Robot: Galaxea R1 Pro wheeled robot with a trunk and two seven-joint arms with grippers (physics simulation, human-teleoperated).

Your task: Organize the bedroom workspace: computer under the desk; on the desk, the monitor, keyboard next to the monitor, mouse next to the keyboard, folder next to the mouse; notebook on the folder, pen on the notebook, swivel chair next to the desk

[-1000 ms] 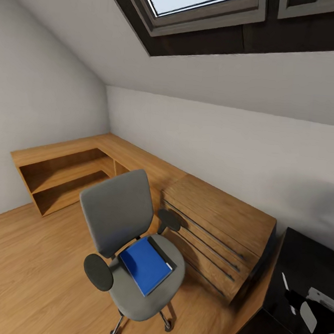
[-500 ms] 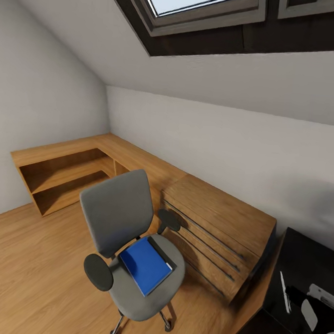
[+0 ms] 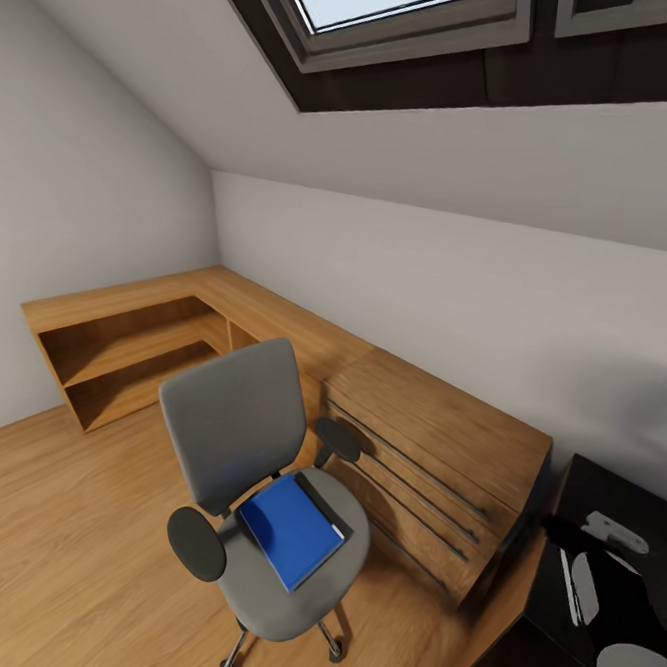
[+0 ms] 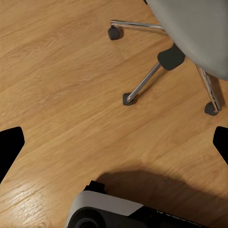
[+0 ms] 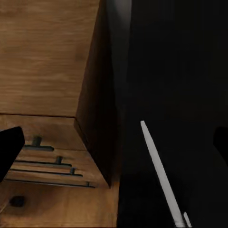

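The swivel chair (image 3: 240, 437) stands on the wood floor with the blue folder (image 3: 290, 531) lying flat on its grey seat. The black desk (image 3: 617, 496) fills the lower right corner of the head view. The whitish pen (image 3: 566, 585) lies on it near its left edge, and the right wrist view shows the pen (image 5: 161, 175) on the dark desk (image 5: 190, 85). My right gripper (image 5: 116, 142) hovers open above the pen, touching nothing; its arm (image 3: 614, 533) reaches over the desk. My left gripper (image 4: 114, 142) hangs open over the floor beside the chair's chrome base (image 4: 147, 80).
A light wooden dresser (image 3: 435, 442) with bar handles stands between chair and desk, its side (image 5: 95, 118) close against the desk. A low wooden shelf unit (image 3: 122, 347) runs along the far walls under the sloped ceiling and skylight (image 3: 399, 8). My base (image 4: 109, 211) is near the chair's castors.
My right arm has lifted up and away over the desk. The pen, partly covered by the gripper a second ago, now lies in full view on the desk.
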